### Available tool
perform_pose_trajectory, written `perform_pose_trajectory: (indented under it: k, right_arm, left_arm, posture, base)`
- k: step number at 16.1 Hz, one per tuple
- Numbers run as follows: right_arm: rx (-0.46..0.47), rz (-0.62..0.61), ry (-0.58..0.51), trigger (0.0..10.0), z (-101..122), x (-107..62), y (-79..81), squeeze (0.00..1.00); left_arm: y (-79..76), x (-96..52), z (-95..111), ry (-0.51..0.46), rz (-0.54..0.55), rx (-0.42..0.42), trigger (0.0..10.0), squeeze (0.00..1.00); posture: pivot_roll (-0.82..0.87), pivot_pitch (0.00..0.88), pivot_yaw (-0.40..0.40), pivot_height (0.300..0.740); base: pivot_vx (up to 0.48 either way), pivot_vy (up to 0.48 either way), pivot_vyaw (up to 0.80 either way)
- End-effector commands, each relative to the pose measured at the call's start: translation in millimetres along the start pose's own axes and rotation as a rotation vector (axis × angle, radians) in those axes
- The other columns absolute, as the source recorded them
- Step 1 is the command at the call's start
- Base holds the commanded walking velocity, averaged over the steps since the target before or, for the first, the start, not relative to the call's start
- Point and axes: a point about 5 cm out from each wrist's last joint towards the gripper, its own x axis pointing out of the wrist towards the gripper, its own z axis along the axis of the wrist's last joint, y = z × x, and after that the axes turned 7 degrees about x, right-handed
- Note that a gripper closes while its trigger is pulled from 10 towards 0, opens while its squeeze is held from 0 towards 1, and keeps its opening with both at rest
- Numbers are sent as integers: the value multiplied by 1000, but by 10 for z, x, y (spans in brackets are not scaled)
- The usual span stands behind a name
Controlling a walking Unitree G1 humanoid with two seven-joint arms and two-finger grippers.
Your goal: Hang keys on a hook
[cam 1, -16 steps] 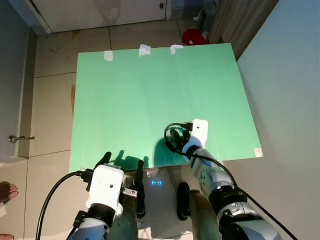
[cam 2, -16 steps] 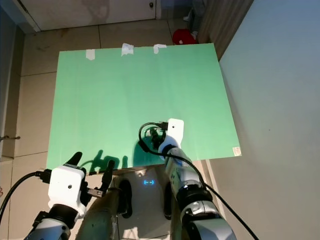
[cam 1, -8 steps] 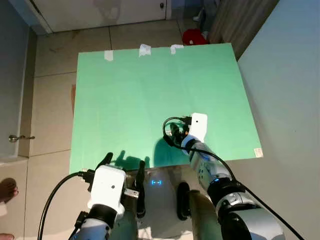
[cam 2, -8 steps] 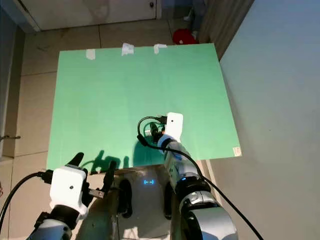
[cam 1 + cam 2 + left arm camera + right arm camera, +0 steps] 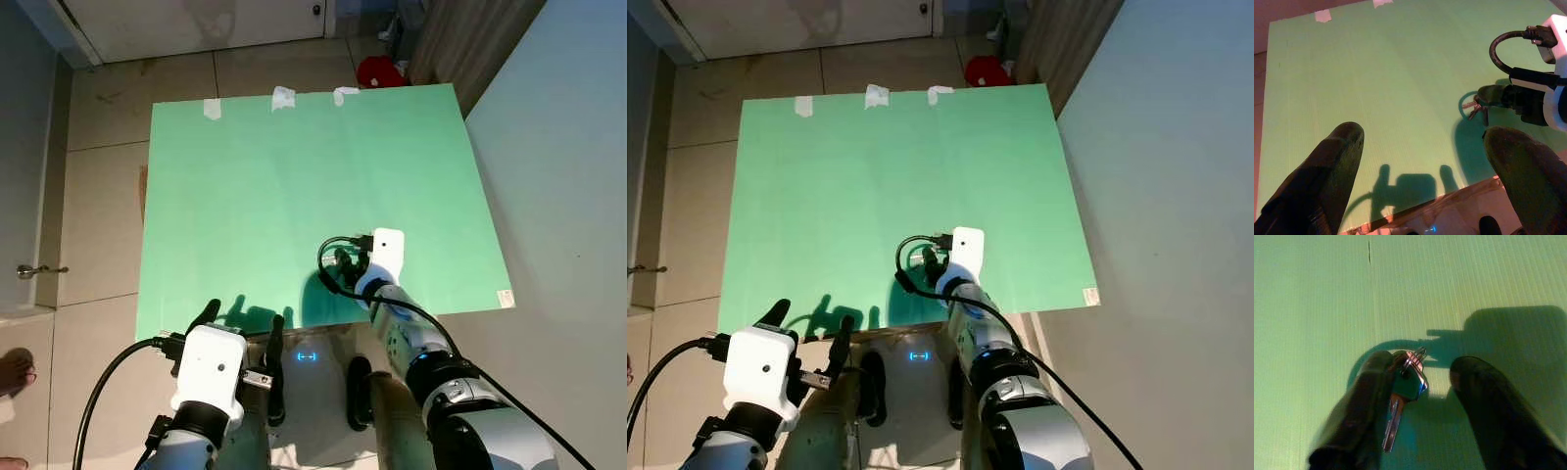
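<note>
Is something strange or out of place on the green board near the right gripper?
Yes. The keys lie on the board by one finger of the right gripper, not clamped between both. The green board shows tape but no visible hook.

the two head views look steeply down from above the robot onto the green board, almost the same framing, the right eye shifted slightly. the left wrist view looks low across the board toward 1 o'clock, from near its edge. the right wrist view sits very close over the board, sharing the keys with the left wrist view.
</note>
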Motion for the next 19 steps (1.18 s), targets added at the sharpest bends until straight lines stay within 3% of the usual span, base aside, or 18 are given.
perform_pose_trajectory:
  k: [1, 19]
  right_arm:
    - [28, 36, 31, 0, -110, 8, 208, 0]
    - [64, 59, -29, 0, -28, 5, 190, 0]
  left_arm:
    - [-12, -52, -9, 21, 2, -1, 10000, 0]
    - [23, 11, 0, 10, -4, 1, 10000, 0]
  posture:
    - [209, 422, -12, 740]
    - [185, 426, -10, 740]
  base:
    - [0, 0, 0]
    - [0, 0, 0]
